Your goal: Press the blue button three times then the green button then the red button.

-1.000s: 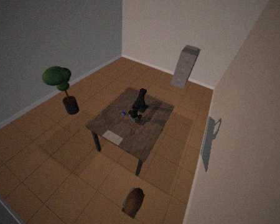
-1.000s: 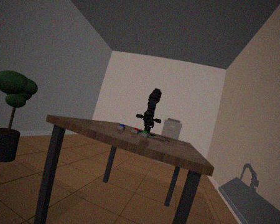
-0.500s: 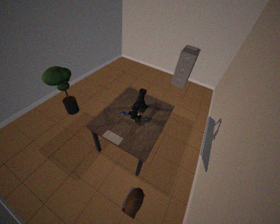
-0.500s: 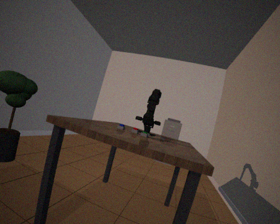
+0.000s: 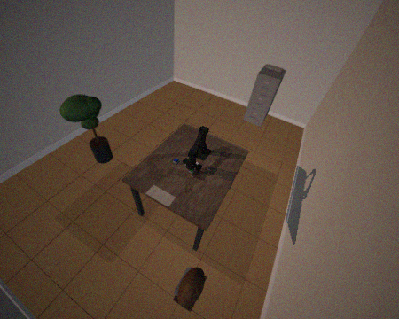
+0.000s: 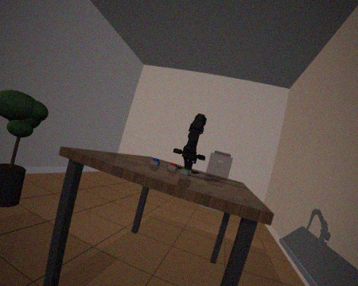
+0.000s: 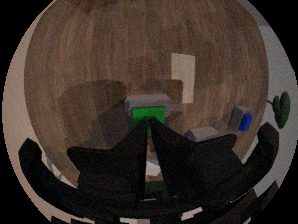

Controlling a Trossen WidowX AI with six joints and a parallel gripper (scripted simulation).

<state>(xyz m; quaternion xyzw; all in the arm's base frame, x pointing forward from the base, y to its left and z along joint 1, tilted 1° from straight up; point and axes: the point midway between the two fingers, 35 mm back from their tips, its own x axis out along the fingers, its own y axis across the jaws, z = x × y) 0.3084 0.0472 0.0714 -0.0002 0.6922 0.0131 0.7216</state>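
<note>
The green push-button (image 5: 191,170) (image 6: 185,170) (image 7: 145,113) has a flat, square-cornered cap of saturated green, set on a light grey block-shaped housing (image 6: 184,173) (image 7: 147,98). In the wrist view the housing shows along the far side of the cap, and the near part of the cap is covered by the black claw (image 5: 192,167) (image 6: 188,168) (image 7: 149,120). The unit is located on the brown wood-grain surface (image 5: 155,170) (image 6: 127,170) (image 7: 125,47), below the claw.

The claw is closed, with its two tapered fingers together and nothing between them. The fingertips overlap the green cap in the wrist view; whether they touch it, and how deep the cap sits, cannot be determined.

The blue push-button (image 5: 176,160) (image 6: 156,160) (image 7: 245,122) has a deep blue cap on a grey housing of its own. It stands on the same surface, apart from the green unit, with its cap uncovered.

The red push-button (image 6: 173,164) is located between the blue and green units in the exterior view. Its cap is bright red on a grey housing (image 6: 172,168) (image 7: 202,133); in the wrist view the claw hides the cap and leaves part of the housing exposed.

A pale rectangular sheet (image 5: 160,196) (image 7: 183,77) lies flat on the surface, apart from the three units.
</note>
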